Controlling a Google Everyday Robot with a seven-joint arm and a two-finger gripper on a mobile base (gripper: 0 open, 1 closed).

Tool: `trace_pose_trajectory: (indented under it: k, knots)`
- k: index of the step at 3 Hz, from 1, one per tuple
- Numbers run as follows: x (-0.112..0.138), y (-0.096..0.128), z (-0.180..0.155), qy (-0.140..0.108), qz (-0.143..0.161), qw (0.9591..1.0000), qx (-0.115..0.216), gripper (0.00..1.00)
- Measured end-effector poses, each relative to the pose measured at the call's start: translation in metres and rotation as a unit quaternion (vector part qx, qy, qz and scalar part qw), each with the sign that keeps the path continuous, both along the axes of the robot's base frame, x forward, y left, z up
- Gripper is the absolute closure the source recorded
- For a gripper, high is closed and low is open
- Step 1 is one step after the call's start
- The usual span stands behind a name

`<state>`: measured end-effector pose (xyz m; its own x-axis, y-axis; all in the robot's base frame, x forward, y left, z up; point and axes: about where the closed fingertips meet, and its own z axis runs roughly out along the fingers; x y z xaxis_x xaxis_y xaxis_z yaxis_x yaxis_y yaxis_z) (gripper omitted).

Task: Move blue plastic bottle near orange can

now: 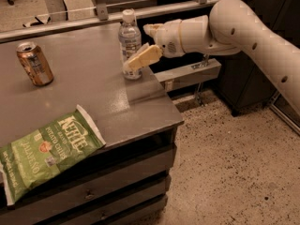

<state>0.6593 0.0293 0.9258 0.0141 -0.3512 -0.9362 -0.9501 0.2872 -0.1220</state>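
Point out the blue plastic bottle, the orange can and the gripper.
blue plastic bottle [129, 37]: camera view, upper body just below the cap.
orange can [35, 64]: camera view, middle of its side.
gripper [137, 48]: camera view, midway between its open fingers, at the bottle's right side.

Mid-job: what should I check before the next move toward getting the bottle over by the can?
1. Blue plastic bottle upright, near the right edge of the table: ok.
2. Gripper at the bottle's lower part, reaching in from the right: ok.
3. Firm hold on the bottle: cannot tell.
4. Orange can standing at the table's left: ok.
5. Straight path from bottle to can free of things: ok; the chip bag lies nearer the front edge.
6. Bottle near the can: not ok, they stand far apart.
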Motion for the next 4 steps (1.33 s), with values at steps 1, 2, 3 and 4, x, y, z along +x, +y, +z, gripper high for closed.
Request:
trace_pose_trajectory:
  k: [1,2,3,4]
  knots:
    - [-0.004,0.020,0.005,0.004,0.018,0.9993,0.031,0.18]
    - [-0.005,0.029,0.009,-0.002,0.027,0.9985,0.048,0.41]
    - [0.001,0.029,0.014,-0.015,0.023,0.9984,0.050,0.65]
    - [0.018,0.029,0.035,-0.037,0.010,0.9977,0.056,0.88]
